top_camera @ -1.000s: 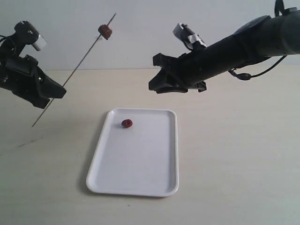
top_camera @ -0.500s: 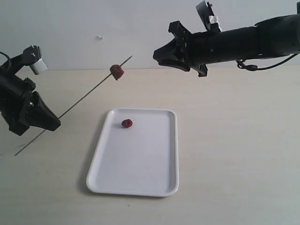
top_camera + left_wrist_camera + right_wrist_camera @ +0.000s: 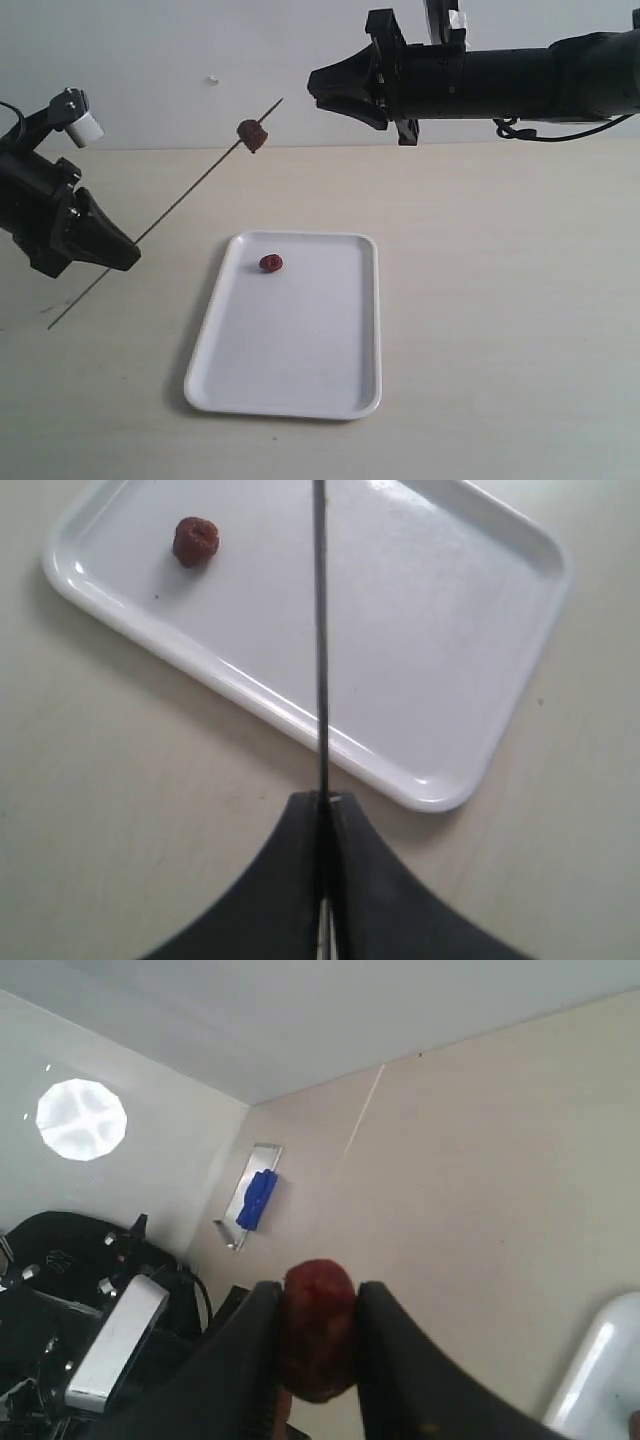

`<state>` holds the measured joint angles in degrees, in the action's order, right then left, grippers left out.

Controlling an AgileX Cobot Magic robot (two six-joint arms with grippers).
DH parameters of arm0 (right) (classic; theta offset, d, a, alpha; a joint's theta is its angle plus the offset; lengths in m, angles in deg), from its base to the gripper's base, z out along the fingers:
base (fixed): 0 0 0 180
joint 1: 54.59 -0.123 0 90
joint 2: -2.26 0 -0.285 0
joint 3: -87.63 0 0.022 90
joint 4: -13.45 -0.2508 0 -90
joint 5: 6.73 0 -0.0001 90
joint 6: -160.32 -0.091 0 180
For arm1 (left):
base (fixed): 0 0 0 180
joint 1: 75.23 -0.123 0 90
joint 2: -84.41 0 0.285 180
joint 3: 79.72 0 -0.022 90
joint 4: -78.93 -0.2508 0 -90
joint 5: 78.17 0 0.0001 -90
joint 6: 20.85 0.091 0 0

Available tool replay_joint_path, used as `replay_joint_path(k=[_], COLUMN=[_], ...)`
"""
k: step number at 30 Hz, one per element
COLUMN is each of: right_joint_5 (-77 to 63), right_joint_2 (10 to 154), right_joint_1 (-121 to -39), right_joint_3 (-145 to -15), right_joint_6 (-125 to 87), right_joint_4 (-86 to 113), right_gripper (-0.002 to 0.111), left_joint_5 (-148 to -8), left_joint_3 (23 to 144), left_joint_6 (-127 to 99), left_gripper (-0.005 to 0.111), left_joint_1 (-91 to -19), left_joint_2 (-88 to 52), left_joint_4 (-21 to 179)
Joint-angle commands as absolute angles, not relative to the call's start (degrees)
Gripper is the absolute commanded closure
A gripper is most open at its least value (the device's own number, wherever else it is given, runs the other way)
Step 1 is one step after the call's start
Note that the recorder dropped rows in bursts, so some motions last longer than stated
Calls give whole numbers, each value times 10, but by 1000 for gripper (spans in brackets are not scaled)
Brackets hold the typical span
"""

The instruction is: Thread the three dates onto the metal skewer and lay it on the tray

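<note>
My left gripper (image 3: 128, 252) (image 3: 322, 798) is shut on the metal skewer (image 3: 190, 190) (image 3: 320, 630), a thin rod that slants up to the right over the table. One date (image 3: 251, 134) is threaded near its upper tip. A second date (image 3: 270, 263) (image 3: 195, 541) lies in the far left corner of the white tray (image 3: 300, 390) (image 3: 420, 630). My right gripper (image 3: 320, 85) (image 3: 318, 1295) hangs high, level, just right of the skewer's tip, shut on a third date (image 3: 318, 1330) that is hidden in the exterior view.
The tray lies on a pale wooden table (image 3: 500, 300) with a plain wall behind. The left arm's black body and white block (image 3: 110, 1345) face the right gripper. A blue fitting (image 3: 257, 1200) sits at the table's edge.
The left gripper has dropped and tilted the skewer lower, so its date sits lower. The right arm has risen, levelled out and moved left toward the skewer's tip.
</note>
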<state>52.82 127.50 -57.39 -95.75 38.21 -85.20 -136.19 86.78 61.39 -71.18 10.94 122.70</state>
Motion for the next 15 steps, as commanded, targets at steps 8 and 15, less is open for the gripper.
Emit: replay_joint_path(k=[8,15], right_joint_5=[569,569], right_joint_2=[1266,1266], right_joint_1=[-573,-573], right_joint_3=[-956,-956], right_joint_6=[404,407], right_joint_4=[-854,-825], right_gripper=[83,83], left_joint_5=[-1333,-1331], left_joint_3=[887,892], left_joint_6=[604,605], left_gripper=[107,107], left_joint_1=[-672,-672], left_joint_2=[147,156], left_joint_4=[1244,1254])
